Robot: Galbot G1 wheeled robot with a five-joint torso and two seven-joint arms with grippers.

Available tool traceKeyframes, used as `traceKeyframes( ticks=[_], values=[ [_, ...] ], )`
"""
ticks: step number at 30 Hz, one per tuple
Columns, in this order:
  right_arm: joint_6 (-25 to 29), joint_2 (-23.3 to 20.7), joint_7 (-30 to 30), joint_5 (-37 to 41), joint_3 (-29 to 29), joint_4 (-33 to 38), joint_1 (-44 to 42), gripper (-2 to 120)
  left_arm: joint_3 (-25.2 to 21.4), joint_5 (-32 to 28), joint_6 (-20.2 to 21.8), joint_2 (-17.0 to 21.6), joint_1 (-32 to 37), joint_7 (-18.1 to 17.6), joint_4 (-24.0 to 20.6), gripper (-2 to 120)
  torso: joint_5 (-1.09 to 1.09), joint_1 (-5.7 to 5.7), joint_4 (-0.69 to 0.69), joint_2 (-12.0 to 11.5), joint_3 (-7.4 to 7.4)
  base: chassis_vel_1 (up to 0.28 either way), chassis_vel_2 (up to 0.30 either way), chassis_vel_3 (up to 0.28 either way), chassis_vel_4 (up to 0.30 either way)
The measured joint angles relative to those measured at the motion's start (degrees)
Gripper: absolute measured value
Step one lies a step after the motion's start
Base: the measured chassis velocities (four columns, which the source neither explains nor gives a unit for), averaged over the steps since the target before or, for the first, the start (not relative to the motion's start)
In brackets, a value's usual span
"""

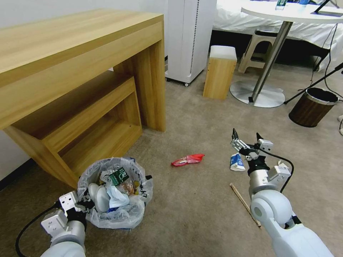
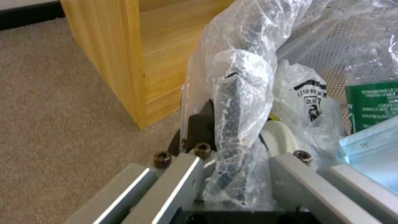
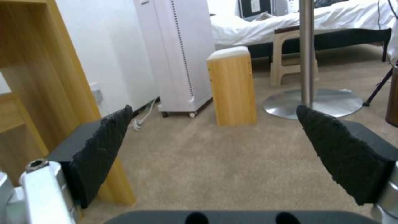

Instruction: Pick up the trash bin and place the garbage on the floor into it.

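Down at the lower left of your head view, the left claw [image 1: 85, 204] is largely buried behind the crinkly translucent white bag that lines the small round trash bin [image 1: 115, 192]. Your left wrist view shows a roll of that bag-wrapped rim [image 2: 232, 124] pinched between the dark fingers [image 2: 199, 127], so the claw is clamped on the bin's edge. You cannot make out the bin's base under the plastic. Inside lie a green printed packet [image 1: 120, 176], a pale blue face mask [image 1: 116, 198] and white items too crumpled to identify.

Your right claw [image 1: 246, 138] hangs above the beige-tan short-pile carpet floor [image 1: 193, 214] with its black fingers [image 3: 104, 143] spread wide and nothing between them. Just beside its wrist a small blue-and-white carton [image 1: 236, 162] is partly covered by the arm. A thin wooden stick [image 1: 244, 204] lies on the carpet with its near end beside the arm's elbow. A red wrapper [image 1: 188, 159] lies in the open between bin and carton.

Around you stand a light wooden desk with a lower shelf [image 1: 82, 71], a white wheeled cabinet [image 1: 189, 39], a small wooden box with a white top [image 1: 219, 71], a round white surface on a metal pedestal [image 1: 278, 35], cut off at the frame's top, and a brown cylindrical bin with a metal rim [image 1: 312, 107].
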Motion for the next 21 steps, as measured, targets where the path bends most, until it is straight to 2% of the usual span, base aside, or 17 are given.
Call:
traceKeyframes(
  ticks=[21],
  values=[
    [1.00, 0.43, 0.13, -0.54, 0.90, 0.42, -1.92, 100, 0.67, 0.30, 0.18, 0.00, -0.65, 0.06, 0.87, 1, 0.01, 0.00, 0.00, 0.00, 0.00, 0.000, 0.000, 0.000, 0.000]
  ],
)
